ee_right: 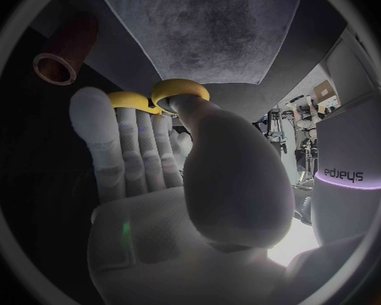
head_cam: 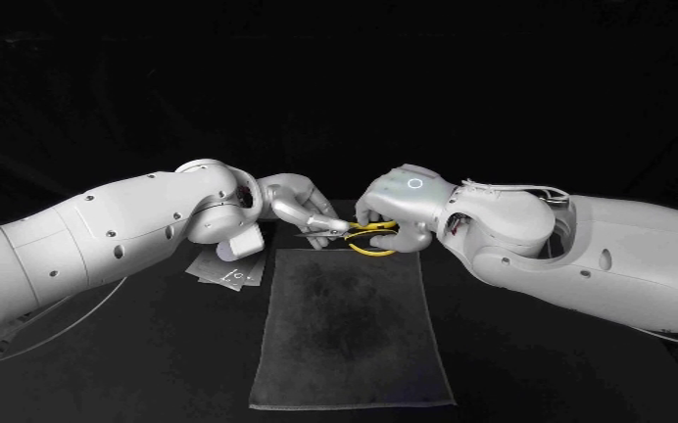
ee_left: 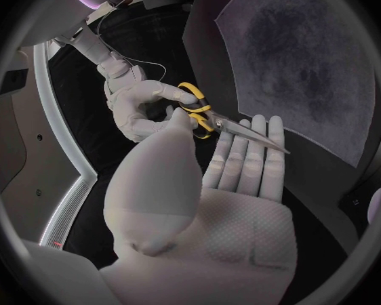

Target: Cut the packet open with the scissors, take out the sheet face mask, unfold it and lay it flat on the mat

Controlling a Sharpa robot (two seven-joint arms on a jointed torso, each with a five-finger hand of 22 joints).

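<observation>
The scissors (head_cam: 371,241), with yellow handles, hang well above the far end of the grey mat (head_cam: 351,335). My right hand (head_cam: 396,210) grips the handles, its thumb through one yellow loop (ee_right: 177,88) and its fingers at the other. My left hand (head_cam: 304,206) meets it from the other side. In the left wrist view the blades (ee_left: 251,137) lie across the flat fingers of my left hand (ee_left: 216,203), with the thumb by the pivot. The silvery packet (head_cam: 226,271) lies flat on the table left of the mat, partly under my left wrist.
A dark red tube (ee_right: 64,54) stands on the black table beside the mat (ee_right: 203,27). The mat (ee_left: 309,54) stretches bare toward the robot. Both forearms crowd the space over the mat's far end.
</observation>
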